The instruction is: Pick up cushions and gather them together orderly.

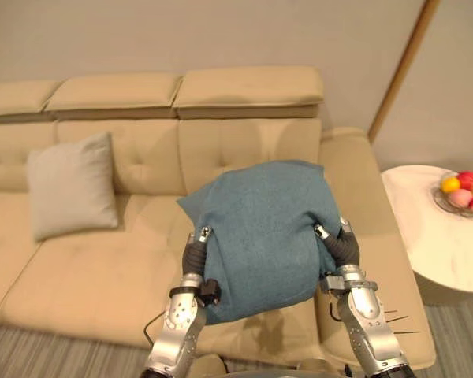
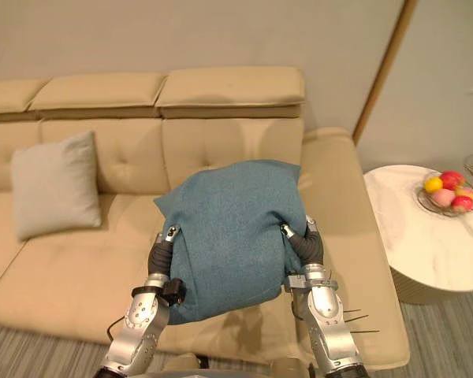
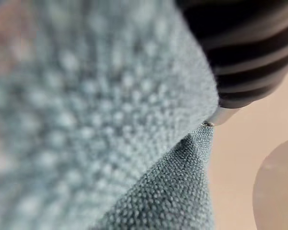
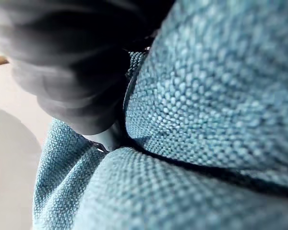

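Left eye view: squarish blue cushion (image 1: 260, 236) between left hand (image 1: 197, 246) and right hand (image 1: 339, 242), top toward sofa (image 1: 102, 276), hold unclear.

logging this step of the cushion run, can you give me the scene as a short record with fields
blue cushion: pressed between both hands, over the right part of the sofa seat
left hand: against the cushion's left edge, grip hidden
right hand: against its right edge, grip hidden
grey cushion: leaning on the sofa back, to the left, apart from the blue one
sofa: beige, tufted
round table: white, right of the sofa, holds a fruit bowl
task state: cushions not yet together
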